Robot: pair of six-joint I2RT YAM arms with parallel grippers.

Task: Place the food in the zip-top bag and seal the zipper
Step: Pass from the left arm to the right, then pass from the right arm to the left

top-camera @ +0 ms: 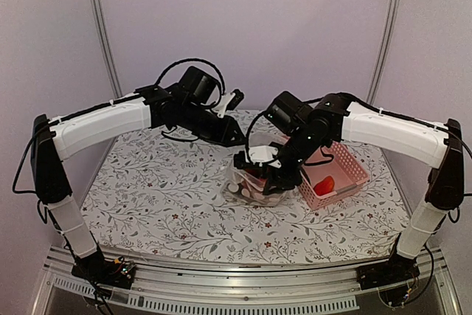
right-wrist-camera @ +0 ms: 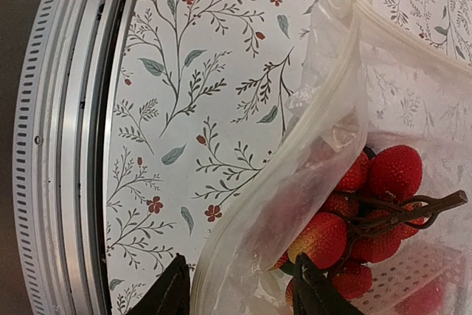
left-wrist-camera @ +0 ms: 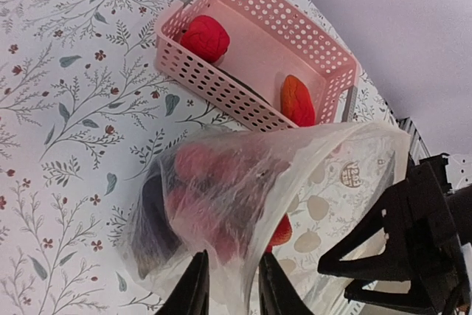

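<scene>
The zip-top bag (top-camera: pixel 254 186) lies mid-table, clear and crinkly, with both grippers at its mouth. A cluster of red lychees (right-wrist-camera: pixel 383 204) and a dark purple eggplant (left-wrist-camera: pixel 151 219) lie inside it with other reddish food. My left gripper (left-wrist-camera: pixel 232 289) is open, and a fold of the bag's wall passes loosely between its fingers. My right gripper (right-wrist-camera: pixel 240 293) is open wide astride the rim, with the zipper (right-wrist-camera: pixel 324 94) running up from between its fingers. The mouth gapes. Two red fruits (left-wrist-camera: pixel 205 37) (left-wrist-camera: pixel 297 99) lie in the pink basket (left-wrist-camera: pixel 221 94).
The pink basket (top-camera: pixel 354 167) stands just right of the bag, under my right arm. My right arm's black wrist (left-wrist-camera: pixel 413 248) is close beside the left gripper. The table's metal front rail (right-wrist-camera: pixel 66 145) runs well in front of the bag.
</scene>
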